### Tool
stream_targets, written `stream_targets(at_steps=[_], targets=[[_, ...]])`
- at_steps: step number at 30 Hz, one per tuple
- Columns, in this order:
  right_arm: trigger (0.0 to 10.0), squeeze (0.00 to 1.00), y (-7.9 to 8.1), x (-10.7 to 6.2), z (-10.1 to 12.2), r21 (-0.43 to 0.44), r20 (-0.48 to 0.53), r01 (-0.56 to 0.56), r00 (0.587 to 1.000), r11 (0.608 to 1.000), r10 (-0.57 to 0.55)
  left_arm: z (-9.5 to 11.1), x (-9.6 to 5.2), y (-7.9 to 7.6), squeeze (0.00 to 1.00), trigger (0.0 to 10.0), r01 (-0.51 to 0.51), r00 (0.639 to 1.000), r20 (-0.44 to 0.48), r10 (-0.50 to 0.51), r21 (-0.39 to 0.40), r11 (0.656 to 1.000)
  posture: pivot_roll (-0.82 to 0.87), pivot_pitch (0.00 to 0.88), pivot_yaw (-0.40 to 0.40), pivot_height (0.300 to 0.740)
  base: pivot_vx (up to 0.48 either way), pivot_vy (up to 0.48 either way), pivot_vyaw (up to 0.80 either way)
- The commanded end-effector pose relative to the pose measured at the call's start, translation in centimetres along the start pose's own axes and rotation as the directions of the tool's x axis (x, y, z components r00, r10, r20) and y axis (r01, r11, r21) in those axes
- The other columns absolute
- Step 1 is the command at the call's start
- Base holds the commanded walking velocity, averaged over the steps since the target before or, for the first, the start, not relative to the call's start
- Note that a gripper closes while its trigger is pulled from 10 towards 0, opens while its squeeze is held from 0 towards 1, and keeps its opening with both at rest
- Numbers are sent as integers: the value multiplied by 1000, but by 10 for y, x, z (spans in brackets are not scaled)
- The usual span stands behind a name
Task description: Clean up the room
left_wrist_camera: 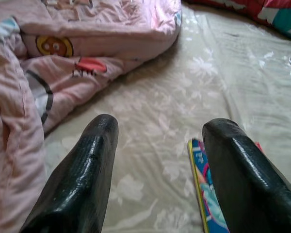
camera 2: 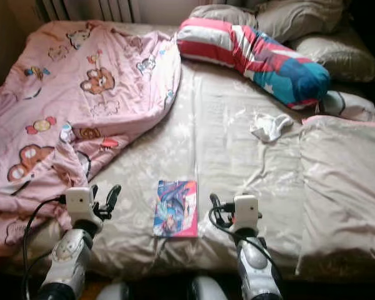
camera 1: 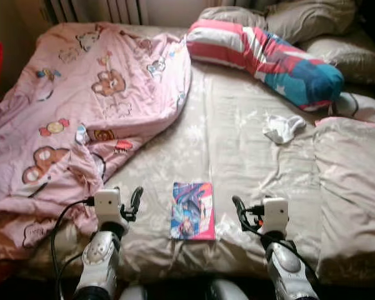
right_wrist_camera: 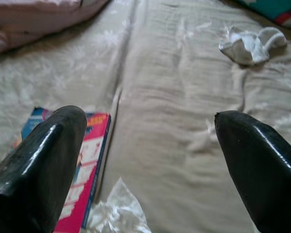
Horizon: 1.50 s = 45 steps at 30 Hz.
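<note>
A colourful book (camera 1: 192, 210) lies flat on the beige bed sheet (camera 1: 237, 144) near the front edge, between my two arms. My left gripper (left_wrist_camera: 157, 141) hovers open just left of the book (left_wrist_camera: 206, 194), above the sheet. On the book's right my right gripper (right_wrist_camera: 150, 131) hangs open with nothing between its fingers, and the book (right_wrist_camera: 85, 165) shows beside one finger. A crumpled white sock (camera 1: 284, 127) rests further back on the right. A pink cartoon duvet (camera 1: 81, 106) is heaped over the bed's left half.
A striped red, white and teal bolster (camera 1: 269, 59) lies across the back, with grey pillows (camera 1: 312, 19) behind it. A folded beige blanket (camera 1: 353, 187) covers the right side. A radiator (camera 1: 100, 9) stands behind the bed.
</note>
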State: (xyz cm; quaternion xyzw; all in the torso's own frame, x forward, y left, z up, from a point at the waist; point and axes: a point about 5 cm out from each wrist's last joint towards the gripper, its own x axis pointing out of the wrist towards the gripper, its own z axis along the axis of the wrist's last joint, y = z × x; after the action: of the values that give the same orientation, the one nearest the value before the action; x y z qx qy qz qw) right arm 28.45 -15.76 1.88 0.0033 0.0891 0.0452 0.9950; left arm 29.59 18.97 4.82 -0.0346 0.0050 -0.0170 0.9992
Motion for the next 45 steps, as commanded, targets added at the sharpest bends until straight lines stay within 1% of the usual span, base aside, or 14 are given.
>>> stream_targets(at_steps=[1,11,16,19,22,29,33,34,36,38,43,45], targets=[[10000,0,-2,-4,-6,4,-35,5,999,1000,-5,-4,-4,0,0,10000,-1,1000,-18,0,-2,1000,-24,240,-62,640,0,0,0],[10000,0,0,-3,-8,8,-57,-9,998,1000,10,-5,-4,-5,0,10000,15,999,-31,-15,-5,1000,-24,245,-61,640,0,0,0],[10000,0,1,-2,-12,-4,-92,-14,996,1000,14,-6,-5,-7,0,10000,30,999,-42,-30,-6,1000,-24,231,-55,640,0,0,0],[10000,0,1,-3,-10,8,-67,-9,998,1000,9,-6,-4,-8,0,10000,36,998,-44,-36,-5,999,-22,222,-51,640,0,0,0],[10000,0,2,-2,-9,9,-68,-9,998,1000,9,-5,-3,-9,0,10000,41,998,-44,-42,-3,999,-22,219,-50,640,0,0,0],[10000,0,1,-1,-9,10,-83,-11,997,1000,12,-2,-1,-11,0,10000,52,998,-42,-52,-5,999,-20,235,-50,640,0,0,0],[10000,0,-1,-1,-13,16,-110,11,994,1000,-9,-3,-1,-11,0,10000,56,997,-43,-56,-7,998,-19,240,-48,640,0,0,0],[10000,0,-1,0,-15,10,-141,6,990,1000,-4,-3,-1,-11,0,10000,56,997,-44,-57,-8,998,-19,242,-47,635,0,0,0],[10000,0,0,0,-14,7,-128,2,992,1000,-1,-3,-1,-11,0,10000,57,997,-46,-58,-7,998,-17,244,-46,625,0,0,0],[10000,0,0,0,-12,19,-104,8,995,1000,-6,-2,-1,-11,0,10000,59,997,-46,-59,-7,998,-17,245,-46,625,0,0,0],[10000,0,-2,1,-11,35,-108,28,994,999,-24,-1,0,-12,0,10000,60,997,-45,-61,-7,998,-16,251,-43,625,0,0,0],[10000,0,-9,3,-12,80,-140,92,987,993,-80,0,1,-14,0,10000,68,997,-43,-68,-7,998,-15,255,-41,625,0,0,0]])
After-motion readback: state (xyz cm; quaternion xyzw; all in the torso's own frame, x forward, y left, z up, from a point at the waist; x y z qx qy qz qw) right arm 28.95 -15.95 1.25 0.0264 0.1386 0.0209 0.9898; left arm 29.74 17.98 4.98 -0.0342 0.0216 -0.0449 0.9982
